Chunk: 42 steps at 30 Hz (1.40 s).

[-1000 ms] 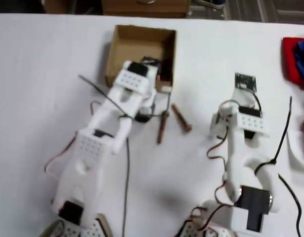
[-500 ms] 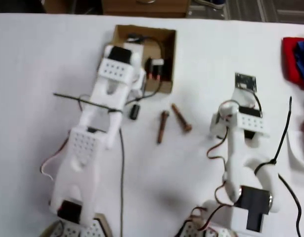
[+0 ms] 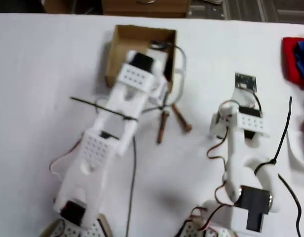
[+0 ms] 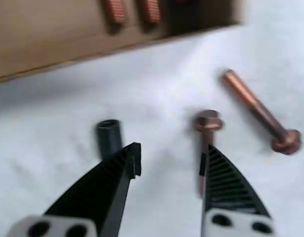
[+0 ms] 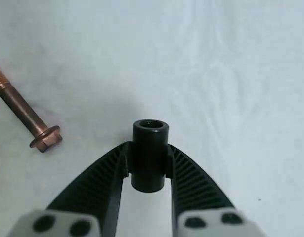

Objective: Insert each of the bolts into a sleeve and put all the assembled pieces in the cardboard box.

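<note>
White table (image 3: pixel 43 59): L claw (image 4: pixel 170 158) wide, bolt (image 4: pixel 208 122) at one tip; R claw (image 5: pixel 148 163) grips sleeve (image 5: pixel 150 138).

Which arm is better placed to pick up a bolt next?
Left: the left tool, open, hangs by the bolts; the right tool is shut on a sleeve.

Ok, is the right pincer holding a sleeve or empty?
Holding one: the right pincer is shut on the black sleeve, fingers pressed against both its sides.

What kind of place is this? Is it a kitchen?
Not a kitchen; probably a robotics lab or workshop bench. Two wired robot arms sit at a white table, with copper bolts and a cardboard box.
</note>
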Each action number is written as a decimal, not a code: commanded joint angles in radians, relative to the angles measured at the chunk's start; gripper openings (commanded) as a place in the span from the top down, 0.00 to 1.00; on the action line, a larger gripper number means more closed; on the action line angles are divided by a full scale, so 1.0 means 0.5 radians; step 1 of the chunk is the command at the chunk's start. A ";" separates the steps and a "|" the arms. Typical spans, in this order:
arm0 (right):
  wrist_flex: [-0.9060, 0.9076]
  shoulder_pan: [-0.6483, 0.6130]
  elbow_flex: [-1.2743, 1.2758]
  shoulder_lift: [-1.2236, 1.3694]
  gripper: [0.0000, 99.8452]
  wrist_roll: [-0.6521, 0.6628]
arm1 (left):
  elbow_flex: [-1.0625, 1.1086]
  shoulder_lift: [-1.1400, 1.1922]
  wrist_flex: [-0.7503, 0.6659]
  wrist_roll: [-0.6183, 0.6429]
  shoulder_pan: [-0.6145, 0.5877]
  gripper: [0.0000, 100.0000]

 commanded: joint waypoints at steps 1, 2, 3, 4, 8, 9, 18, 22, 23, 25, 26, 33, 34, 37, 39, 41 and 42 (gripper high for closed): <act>-0.023 0.063 -0.049 -0.008 0.98 -0.061 | -0.066 -0.126 0.025 -0.003 0.089 0.78; -0.023 0.078 -0.049 -0.008 0.98 -0.064 | -0.066 -0.117 0.021 -0.003 0.095 0.78; -0.020 0.087 -0.061 -0.008 0.98 -0.068 | -0.069 -0.098 0.021 0.000 0.098 0.78; -0.014 0.097 -0.074 -0.008 0.98 -0.068 | -0.069 -0.077 0.021 0.000 0.098 0.78; -0.014 0.097 -0.083 -0.008 0.98 -0.068 | -0.075 0.058 0.025 0.043 0.095 0.82; -0.014 0.097 -0.083 -0.008 0.98 -0.068 | -0.087 0.089 0.025 0.074 0.098 0.83; -0.014 0.097 -0.086 -0.008 0.98 -0.068 | -0.091 0.230 -0.012 0.110 0.239 0.84; -0.014 0.097 -0.086 -0.008 0.98 -0.068 | -0.091 0.285 -0.114 0.110 0.218 0.84; -0.014 0.097 -0.086 -0.008 0.98 -0.068 | -0.091 0.298 -0.138 0.110 0.199 0.84; -0.014 0.097 -0.086 -0.008 0.98 -0.068 | -0.091 0.316 -0.203 0.110 0.160 0.84; -0.014 0.097 -0.086 -0.008 0.98 -0.068 | -0.091 0.319 -0.230 0.110 0.135 0.84; -0.014 0.097 -0.086 -0.008 0.98 -0.068 | -0.075 0.319 -0.270 0.101 0.074 0.84; -0.014 0.097 -0.086 -0.008 0.98 -0.068 | -0.075 0.319 -0.270 0.101 0.080 0.84; -0.014 0.097 -0.083 -0.008 0.98 -0.068 | -0.072 0.319 -0.267 0.101 0.086 0.84; -0.014 0.097 -0.083 -0.008 0.98 -0.068 | -0.072 0.319 -0.264 0.098 0.083 0.87; -0.014 0.097 -0.083 -0.008 0.98 -0.068 | -0.072 0.322 -0.267 0.098 0.080 0.95; -0.014 0.097 -0.083 -0.008 0.98 -0.068 | -0.075 0.322 -0.264 0.098 0.077 0.99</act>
